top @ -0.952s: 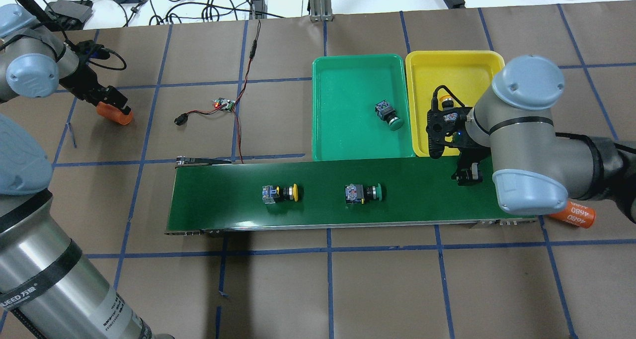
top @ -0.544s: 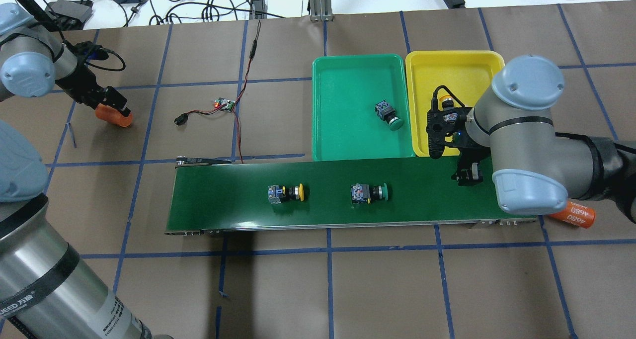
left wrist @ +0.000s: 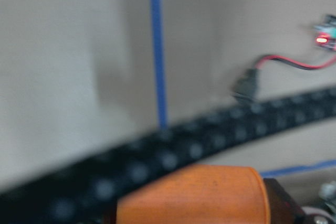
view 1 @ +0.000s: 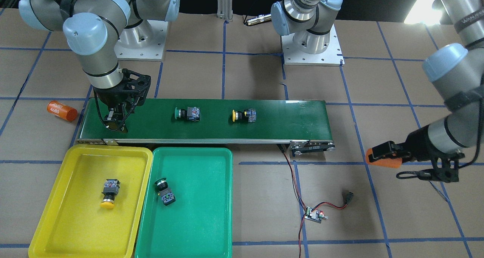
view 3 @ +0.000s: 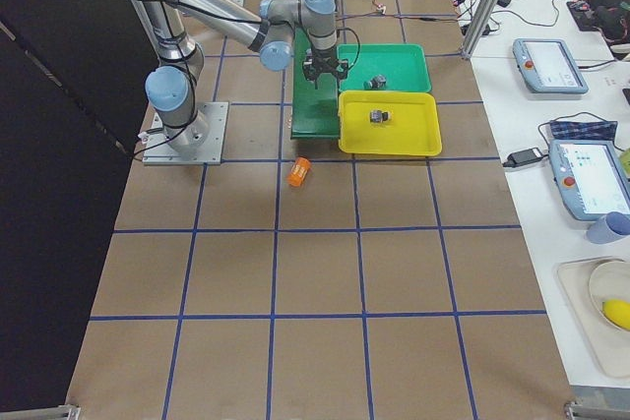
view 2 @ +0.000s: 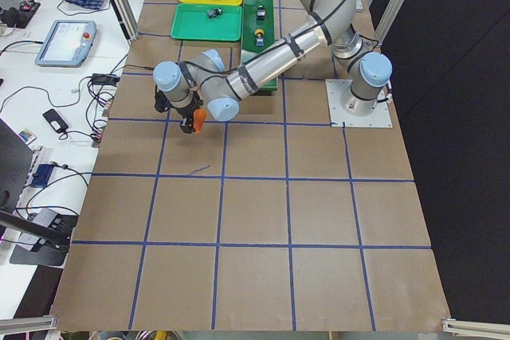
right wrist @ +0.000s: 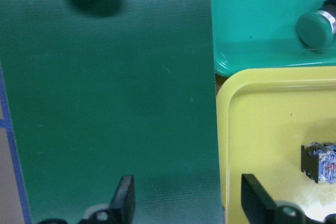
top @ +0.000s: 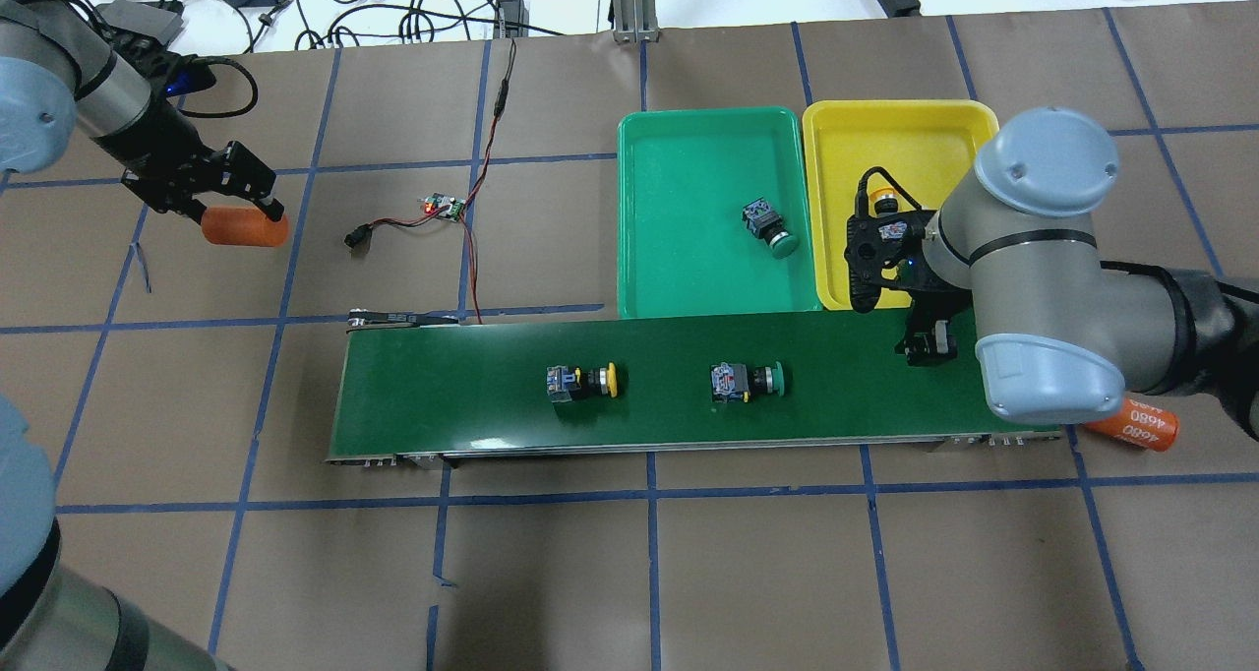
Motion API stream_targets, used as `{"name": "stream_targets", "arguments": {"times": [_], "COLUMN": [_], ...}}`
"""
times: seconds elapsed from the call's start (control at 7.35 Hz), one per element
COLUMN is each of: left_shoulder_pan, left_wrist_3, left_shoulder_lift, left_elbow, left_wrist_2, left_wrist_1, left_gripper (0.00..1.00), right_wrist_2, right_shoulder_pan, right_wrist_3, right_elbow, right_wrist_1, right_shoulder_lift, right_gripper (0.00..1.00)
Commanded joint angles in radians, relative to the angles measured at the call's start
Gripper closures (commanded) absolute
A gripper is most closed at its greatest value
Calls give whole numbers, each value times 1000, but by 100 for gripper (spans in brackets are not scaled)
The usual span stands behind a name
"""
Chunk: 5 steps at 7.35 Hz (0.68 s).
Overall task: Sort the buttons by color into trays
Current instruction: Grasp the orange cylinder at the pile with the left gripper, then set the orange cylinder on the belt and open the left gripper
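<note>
A yellow button (top: 582, 382) and a green button (top: 748, 381) lie on the dark green belt, also in the front view (view 1: 244, 115) (view 1: 187, 113). Another green button (top: 769, 228) lies in the green tray (top: 679, 277). Another yellow button (view 1: 108, 191) lies in the yellow tray (view 1: 68, 220). My right gripper (top: 925, 346) hangs open and empty over the belt's end beside the yellow tray; its fingers (right wrist: 126, 200) stand apart. My left gripper (top: 251, 209) is far left, shut on an orange cylinder (top: 244, 226).
The conveyor belt (top: 443, 396) runs across the table below the trays. A second orange cylinder (top: 1136, 425) lies off the belt's right end. A small circuit board with red and black wires (top: 443, 207) lies left of the green tray.
Both buttons on the belt have moved right, toward my right gripper. My left gripper has lifted up off the table with the orange cylinder. The right arm has not moved.
</note>
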Motion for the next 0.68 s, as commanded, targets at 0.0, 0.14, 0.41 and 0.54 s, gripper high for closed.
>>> {"name": "stream_targets", "arguments": {"times": [0.0, 0.14, 0.41, 0.54], "left_shoulder_pan": [-141, -217, -330, -349], "left_wrist_3": [-228, -340, -448, -444], "left_shoulder_lift": [189, 243, 289, 282], "left_elbow": [-221, -299, -398, -448], "left_wrist_2": [0, 2, 26, 29], "left_wrist_1": [17, 84, 166, 259], "left_gripper": [84, 84, 84, 84], "right_wrist_2": [0, 0, 3, 2], "right_shoulder_pan": [-3, -3, 2, 0], "right_wrist_3": [-3, -4, 5, -3], "right_elbow": [0, 0, 3, 1], "right_wrist_1": [-3, 0, 11, 10], "right_shoulder_lift": [0, 0, 0, 2], "right_gripper": [25, 25, 25, 24]}}
